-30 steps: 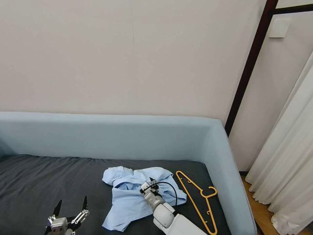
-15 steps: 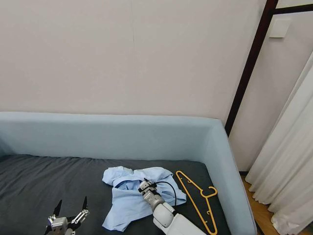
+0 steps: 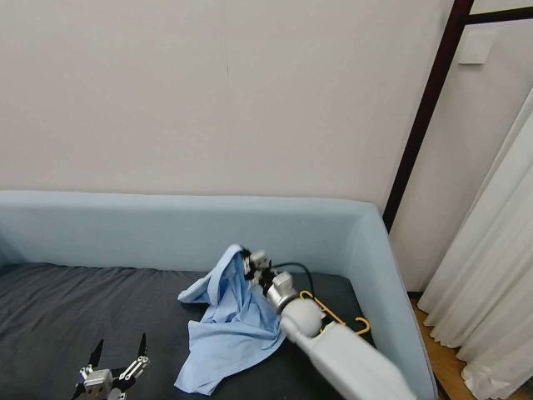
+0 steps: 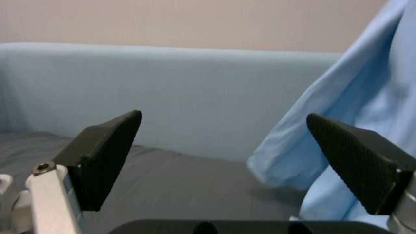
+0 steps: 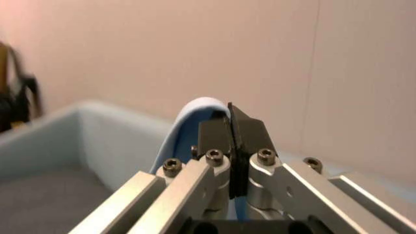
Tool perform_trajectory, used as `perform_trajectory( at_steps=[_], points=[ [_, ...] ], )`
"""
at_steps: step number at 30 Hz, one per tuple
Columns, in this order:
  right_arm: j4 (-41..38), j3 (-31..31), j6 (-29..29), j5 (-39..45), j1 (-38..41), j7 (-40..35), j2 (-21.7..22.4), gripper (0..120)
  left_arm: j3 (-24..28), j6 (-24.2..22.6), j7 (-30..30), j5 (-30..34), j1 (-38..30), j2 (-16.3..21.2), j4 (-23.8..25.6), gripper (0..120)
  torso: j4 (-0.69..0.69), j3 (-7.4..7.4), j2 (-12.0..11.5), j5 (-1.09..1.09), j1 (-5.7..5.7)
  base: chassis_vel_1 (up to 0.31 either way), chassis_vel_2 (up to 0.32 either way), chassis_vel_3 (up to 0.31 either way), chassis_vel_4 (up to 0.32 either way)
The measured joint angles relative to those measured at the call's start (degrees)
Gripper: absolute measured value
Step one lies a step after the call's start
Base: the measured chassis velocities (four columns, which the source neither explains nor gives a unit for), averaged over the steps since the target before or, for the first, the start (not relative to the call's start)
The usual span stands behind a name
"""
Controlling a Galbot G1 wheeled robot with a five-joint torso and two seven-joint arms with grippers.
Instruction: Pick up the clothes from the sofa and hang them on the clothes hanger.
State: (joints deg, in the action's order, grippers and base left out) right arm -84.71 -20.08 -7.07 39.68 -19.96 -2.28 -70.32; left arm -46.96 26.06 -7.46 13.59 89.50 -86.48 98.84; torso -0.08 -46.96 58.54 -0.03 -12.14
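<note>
Dark sofa cushion fills my lower view. My right gripper is pinched tight on the blue shirt at its twelve o'clock, with the hem lying on the cushion. An orange hanger lies at the shirt's three o'clock. My left gripper, at eight o'clock, gapes wide, holding nothing.

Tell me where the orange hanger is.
Head view: the hanger lies on the sofa seat near its right end, partly under the right arm, just right of the blue shirt that the right gripper holds up.

Right pincer holding shirt, left pincer spread
</note>
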Motion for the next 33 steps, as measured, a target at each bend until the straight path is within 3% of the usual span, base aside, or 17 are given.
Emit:
perform_trajectory(
  at_steps=[4, 13, 16, 20, 21, 22, 26, 27, 30, 32, 33],
  points=[
    [-6.1, -0.7, 1.4, 5.9, 9.5, -0.2, 2.5, 0, 0.5, 0.0, 0.0, 0.0, -0.5, -0.3, 0.3, 100, 0.01, 0.00, 0.0, 0.00, 0.01, 0.000, 0.000, 0.000, 0.000],
    [-10.0, 0.1, 4.0, 9.0, 19.4, -3.5, 2.8, 0, 0.3, 0.0, 0.0, 0.3, -0.4, -0.4, 0.9, 100, 0.01, 0.00, 0.0, -0.01, 0.01, 0.000, 0.000, 0.000, 0.000],
    [-12.5, 0.9, 7.6, 9.5, 22.0, -6.6, 2.8, 0, 0.1, 0.0, 0.0, 0.6, -0.3, -0.4, 1.1, 100, 0.02, 0.00, 0.0, 0.00, 0.01, 0.000, 0.000, 0.000, 0.000],
    [-19.2, 1.7, 21.1, 11.5, 23.4, -16.5, 4.4, 0, 0.0, 0.0, 0.0, 0.6, -0.3, -0.5, 1.2, 100, 0.02, 0.00, 0.0, -0.01, 0.01, 0.000, 0.000, 0.000, 0.000],
    [-21.3, 1.7, 25.3, 12.1, 22.6, -18.8, 5.2, 0, 0.0, 0.0, 0.0, 0.5, -0.3, -0.6, 1.2, 100, 0.01, 0.01, 0.0, -0.02, 0.01, 0.000, 0.000, 0.000, 0.000],
    [-21.3, 1.7, 25.3, 12.1, 22.6, -18.8, 5.2, 0, 0.0, 0.0, 0.0, 0.5, -0.3, -0.6, 1.2, 100, 0.01, 0.01, 0.0, -0.02, 0.01, 0.000, 0.000, 0.000, 0.000],
    [-27.5, -0.4, 42.7, 11.7, 12.7, -20.3, 10.1, 0, 0.3, 0.0, -0.1, 0.1, -0.4, -1.0, 1.0, 100, 0.00, 0.00, 0.0, 0.01, 0.01, 0.000, 0.000, 0.000, 0.000],
    [-27.5, -0.4, 42.7, 11.7, 12.7, -20.3, 10.1, 0, 0.3, 0.0, -0.1, 0.1, -0.4, -1.0, 1.0, 100, 0.00, 0.00, 0.0, 0.01, 0.01, 0.000, 0.000, 0.000, 0.000],
    [-26.7, -3.4, 49.1, 4.3, 1.9, -13.8, 12.6, 0, 0.6, 0.0, -0.1, -0.3, -0.4, -1.3, 1.1, 100, -0.01, 0.00, 0.0, 0.00, 0.01, 0.000, 0.000, 0.000, 0.000],
    [-22.3, -4.8, 50.0, -3.2, -6.5, -8.4, 11.8, 0, 0.7, 0.1, -0.1, -0.7, -0.3, -1.5, 1.2, 100, -0.03, 0.00, 0.0, 0.01, 0.01, 0.000, 0.000, 0.000, 0.000],
    [-22.3, -4.8, 50.0, -3.2, -6.5, -8.4, 11.8, 0, 0.7, 0.1, -0.1, -0.7, -0.3, -1.5, 1.2, 100, -0.03, 0.00, 0.0, 0.01, 0.01, 0.000, 0.000, 0.000, 0.000]
  ],
)
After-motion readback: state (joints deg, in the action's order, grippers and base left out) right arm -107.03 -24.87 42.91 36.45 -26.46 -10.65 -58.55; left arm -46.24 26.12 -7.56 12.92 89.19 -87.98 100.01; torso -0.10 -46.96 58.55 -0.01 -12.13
